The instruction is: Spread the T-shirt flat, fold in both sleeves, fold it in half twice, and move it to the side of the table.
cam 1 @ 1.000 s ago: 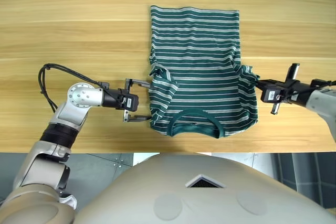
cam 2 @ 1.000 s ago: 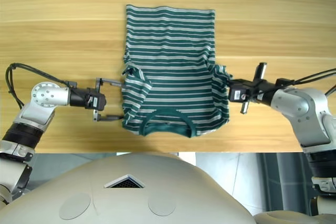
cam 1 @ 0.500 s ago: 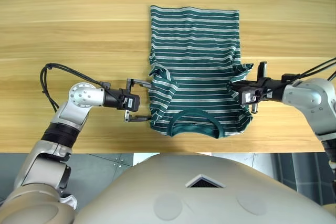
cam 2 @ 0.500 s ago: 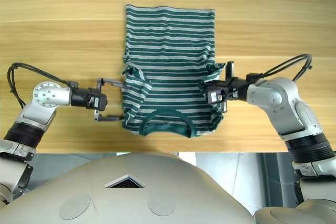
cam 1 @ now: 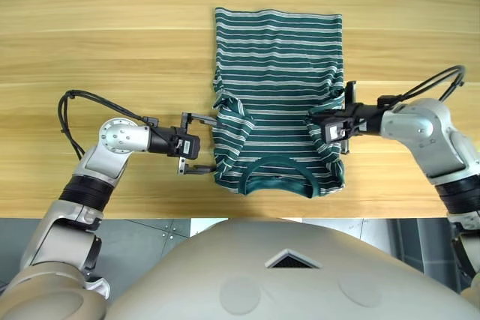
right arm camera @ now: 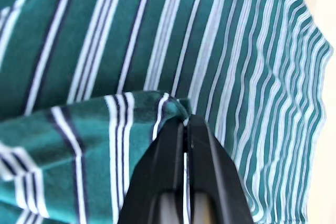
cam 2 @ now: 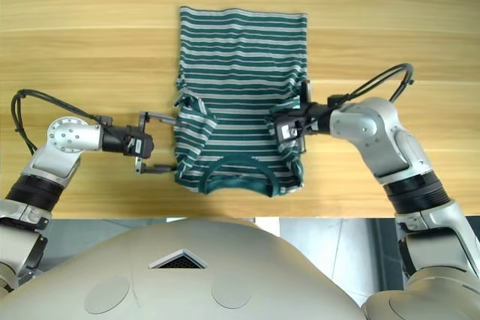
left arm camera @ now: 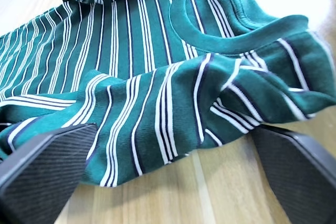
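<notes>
The T-shirt (cam 1: 277, 73) lies on the worktop (cam 1: 105, 28) at the centre of the head views, with its hem toward the top of the frame and its collar (cam 1: 277, 157) toward the bottom edge. The left sleeve (cam 1: 232, 121) is folded in over the body and bunched. The left hand (cam 1: 213, 144) sits at centre left, level with the chest, with one finger on either side of the garment's left edge. The left wrist view adds detail: both pads (left arm camera: 47, 166) stand well apart, low over the wood, with folded striped cloth lying between them (the hand is open and grips nothing). The right hand (cam 1: 315, 118) sits right of centre, over the shirt's right chest, where the cloth is drawn inward. The head views leave its grip unclear. The right wrist view settles it: the fingers (right arm camera: 210, 166) are closed together on a raised fold of the striped fabric.
</notes>
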You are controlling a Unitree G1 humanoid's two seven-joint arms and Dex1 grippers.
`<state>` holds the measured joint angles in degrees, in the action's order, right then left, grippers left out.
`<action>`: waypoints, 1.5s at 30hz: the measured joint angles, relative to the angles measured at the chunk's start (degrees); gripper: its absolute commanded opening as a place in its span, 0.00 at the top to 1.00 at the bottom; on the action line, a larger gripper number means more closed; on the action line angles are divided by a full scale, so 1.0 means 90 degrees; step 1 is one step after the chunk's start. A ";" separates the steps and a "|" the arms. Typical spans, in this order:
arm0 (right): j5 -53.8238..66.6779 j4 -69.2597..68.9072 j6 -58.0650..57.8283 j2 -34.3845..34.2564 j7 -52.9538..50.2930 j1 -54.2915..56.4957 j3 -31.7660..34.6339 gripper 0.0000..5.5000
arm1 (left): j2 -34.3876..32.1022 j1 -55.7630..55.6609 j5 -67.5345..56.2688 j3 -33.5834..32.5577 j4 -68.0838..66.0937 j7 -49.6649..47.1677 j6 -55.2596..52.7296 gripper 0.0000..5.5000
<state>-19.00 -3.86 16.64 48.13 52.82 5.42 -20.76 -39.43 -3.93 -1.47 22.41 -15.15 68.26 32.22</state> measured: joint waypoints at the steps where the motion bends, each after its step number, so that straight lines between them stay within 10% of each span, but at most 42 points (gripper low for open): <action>1: -0.0019 0.0021 0.0000 -0.0014 0.0040 0.0001 -0.0023 1.00 | 0.0000 0.0000 -0.0002 0.0020 0.0004 0.0000 0.0000 0.02; 8: -0.0045 0.0020 -0.0190 0.0022 0.0254 -0.0035 -0.0117 1.00 | 0.0008 -0.0004 -0.0011 0.0039 -0.0003 -0.0001 0.0004 0.02; 30: 0.2223 -0.0608 -0.0107 0.0562 0.0241 -0.1987 0.2281 0.29 | 0.0237 -0.0292 -0.0296 -0.0062 -0.0080 0.0031 -0.0123 0.02; 38: 0.2104 -0.0173 0.0055 0.0123 0.0213 -0.2702 0.1681 0.02 | 0.0183 -0.0303 -0.0310 -0.0118 -0.0077 0.0092 -0.0127 0.02; 45: 0.2161 -0.0336 0.0086 0.0066 0.0308 -0.2775 0.1456 0.02 | -0.0017 -0.0305 -0.0306 -0.0146 -0.0075 0.0148 -0.0121 0.02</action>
<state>0.45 -6.88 17.41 48.72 55.59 -19.56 -7.65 -39.59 -6.68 -4.23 21.09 -15.83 69.59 31.13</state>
